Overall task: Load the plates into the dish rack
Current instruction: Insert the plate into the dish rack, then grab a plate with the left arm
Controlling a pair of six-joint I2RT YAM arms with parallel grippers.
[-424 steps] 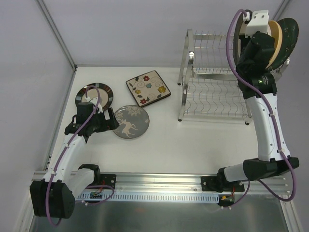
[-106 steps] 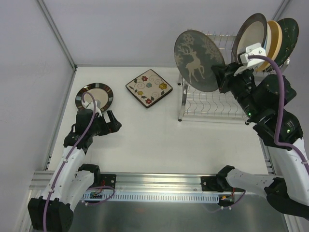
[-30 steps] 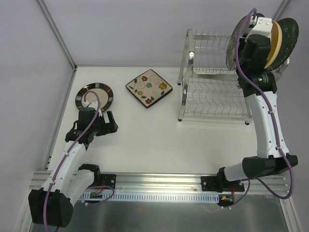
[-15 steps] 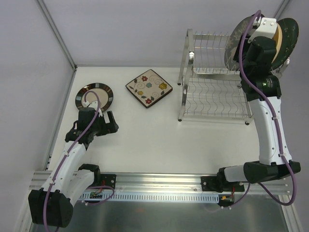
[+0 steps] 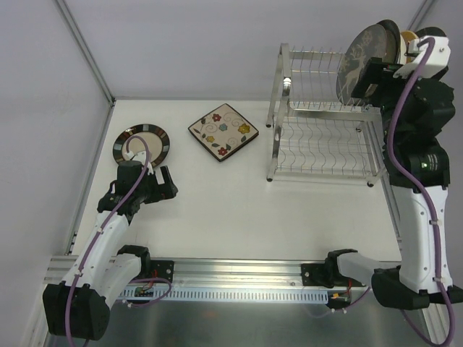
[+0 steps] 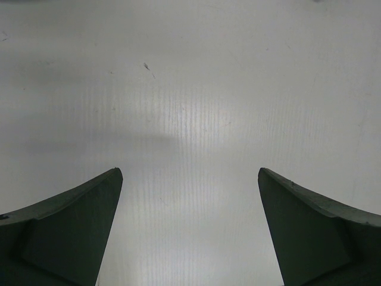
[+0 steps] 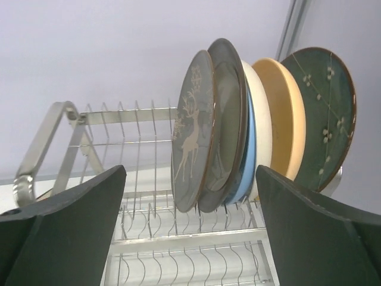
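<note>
The silver wire dish rack (image 5: 322, 116) stands at the back right, and several plates stand upright in its upper shelf. The deer-patterned plate (image 5: 356, 61) is the leftmost of that row, free of any grip. My right gripper (image 5: 375, 76) hangs open just in front of it. In the right wrist view the deer plate (image 7: 191, 155) and a dark green plate (image 7: 321, 113) stand beyond my open right gripper (image 7: 190, 170). A brown-rimmed plate (image 5: 141, 142) and a square floral plate (image 5: 223, 131) lie on the table. My left gripper (image 5: 168, 185) is open and empty over bare table (image 6: 190, 89).
The enclosure's grey walls close in on the left and behind the rack. The rack's lower shelf (image 7: 196, 262) holds nothing. The metal rail with the arm bases (image 5: 239, 278) runs along the near edge.
My right gripper has opened, let go of the deer-patterned plate and drawn back; the plate stays upright in the rack. The left arm has not moved.
</note>
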